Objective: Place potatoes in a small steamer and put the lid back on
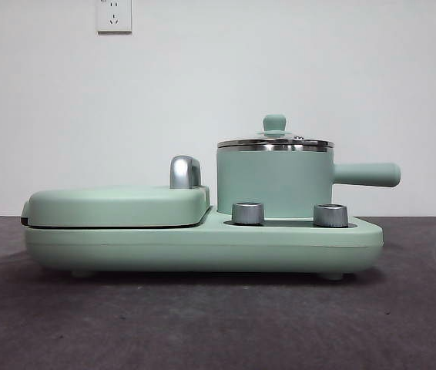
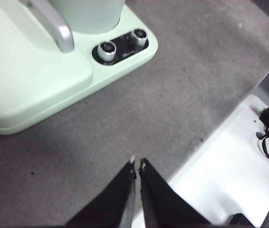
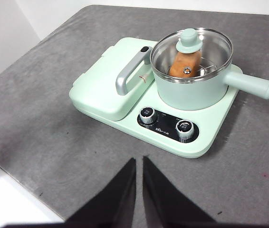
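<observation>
1. The small steamer (image 3: 191,90) sits upright on the right-hand section of a mint-green cooking appliance (image 1: 202,243), its straight side handle (image 1: 366,174) pointing away from the grill section.
2. The lid (image 3: 191,54) is seated on the steamer's steel rim, knob (image 1: 274,123) uppermost.
3. The potatoes (image 3: 184,64), one orange-brown lump, are visible through the glass inside the steamer, resting on a wire rack.
4. The flat grill cover (image 1: 118,206) with its chrome handle (image 3: 129,71) lies closed on the appliance, beside the steamer.
5. Two metal control knobs (image 3: 147,115) are set in a dark panel along the appliance's front edge, just below the steamer.
6. The appliance stands on the grey-covered bench (image 1: 202,324), away from its edges.
7. Left end effector (image 2: 138,164): jaws closed together, gripping nothing, above bare bench surface near the bench edge, apart from the appliance.
8. Right end effector (image 3: 139,161): jaws nearly together, gripping nothing, above the bench short of the appliance's knob side.
</observation>
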Tool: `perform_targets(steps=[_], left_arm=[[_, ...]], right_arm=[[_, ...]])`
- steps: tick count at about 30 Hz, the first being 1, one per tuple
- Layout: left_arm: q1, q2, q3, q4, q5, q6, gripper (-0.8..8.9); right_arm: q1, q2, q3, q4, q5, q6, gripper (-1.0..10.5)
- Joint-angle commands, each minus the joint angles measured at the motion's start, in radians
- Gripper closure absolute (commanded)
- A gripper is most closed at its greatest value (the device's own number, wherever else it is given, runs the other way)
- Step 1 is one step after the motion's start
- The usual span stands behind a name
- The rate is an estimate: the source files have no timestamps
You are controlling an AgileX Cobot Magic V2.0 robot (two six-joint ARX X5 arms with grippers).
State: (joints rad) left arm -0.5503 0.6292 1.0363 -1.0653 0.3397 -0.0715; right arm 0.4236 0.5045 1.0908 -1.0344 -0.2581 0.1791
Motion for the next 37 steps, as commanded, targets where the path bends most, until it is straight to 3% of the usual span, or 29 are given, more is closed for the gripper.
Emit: perform_targets(steps=[1, 6, 10, 12, 15, 18, 21, 24, 31, 37], left_arm=[[-0.005, -0.006, 0.01, 0.01, 0.0, -0.004, 7.88], [0.001, -0.037, 0.004, 0.01, 0.0, -0.004, 7.88], [0.095, -0.117, -0.057, 0.118, 0.013, 0.011, 7.94], [0.168, -0.173, -0.138, 0.205, 0.011, 0.007, 7.94], [0.303, -0.295, -0.351, 0.462, -0.029, 0.014, 7.94], [0.403, -0.412, -0.56, 0.651, -0.124, 0.032, 7.94], [0.472, -0.519, -0.723, 0.736, -0.22, 0.012, 7.94], [0.504, -0.592, -0.84, 0.753, -0.275, 0.007, 7.94], [0.524, -0.626, -0.973, 0.764, -0.281, 0.043, 7.94], [0.524, -0.626, -1.017, 0.903, -0.281, 0.044, 7.94]], right_arm=[[0.004, 0.003, 0.011, 0.014, 0.003, -0.01, 9.3], [0.004, 0.003, 0.011, 0.014, 0.003, -0.01, 9.3], [0.004, 0.003, 0.011, 0.014, 0.003, -0.01, 9.3], [0.004, 0.003, 0.011, 0.014, 0.003, -0.01, 9.3], [0.004, 0.003, 0.011, 0.014, 0.003, -0.01, 9.3], [0.004, 0.003, 0.011, 0.014, 0.0, -0.01, 9.3], [0.004, 0.003, 0.011, 0.014, 0.001, -0.01, 9.3], [0.004, 0.003, 0.011, 0.014, 0.0, -0.01, 9.3], [0.004, 0.003, 0.011, 0.014, 0.0, -0.01, 9.3], [0.004, 0.003, 0.011, 0.014, 0.0, -0.01, 9.3]])
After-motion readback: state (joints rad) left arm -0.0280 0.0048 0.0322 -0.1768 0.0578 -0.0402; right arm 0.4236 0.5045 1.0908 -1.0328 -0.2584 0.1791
